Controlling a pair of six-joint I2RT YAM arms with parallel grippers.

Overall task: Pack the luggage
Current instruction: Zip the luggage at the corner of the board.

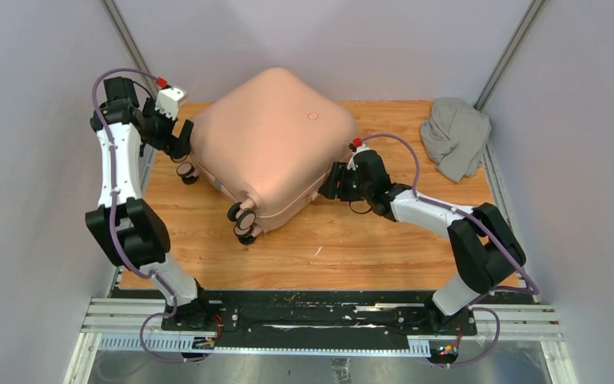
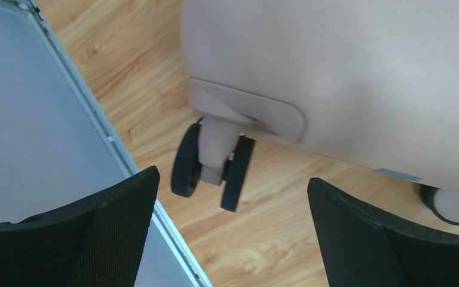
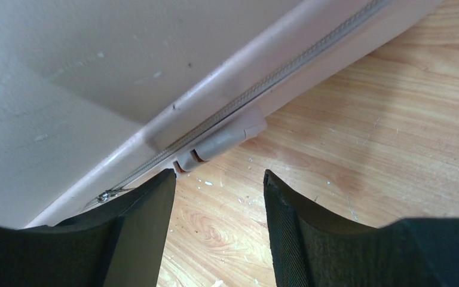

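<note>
The pink hard-shell suitcase (image 1: 268,148) lies flat and shut near the middle of the bench (image 1: 368,248), its round emblem (image 1: 312,116) facing up. My left claw (image 1: 182,141) stands at the suitcase's left corner with its fingers wide apart, holding nothing. A twin-wheeled caster (image 2: 212,164) sits just ahead of it. My right claw (image 1: 329,182) is at the suitcase's right side, close against the zip seam (image 3: 263,84). Its fingers are apart and only bare wood shows between them.

I judge the step in hand to be getting the shell open, since the grey cloth (image 1: 454,144) lies well off the suitcase's right side, not packed. To do it well, I'd slide the right claw along the seam to the small metal zip pull (image 3: 101,195), which sits just off its left finger. I'd pinch only the tab and draw it in line with the teeth. The left claw should brace the shell itself rather than a caster, or the suitcase may skate across the wood.

I count one suitcase, one grey cloth, one emblem and two claws. Casters show at two spots on the suitcase's near-left edge, and I can't see any others.
</note>
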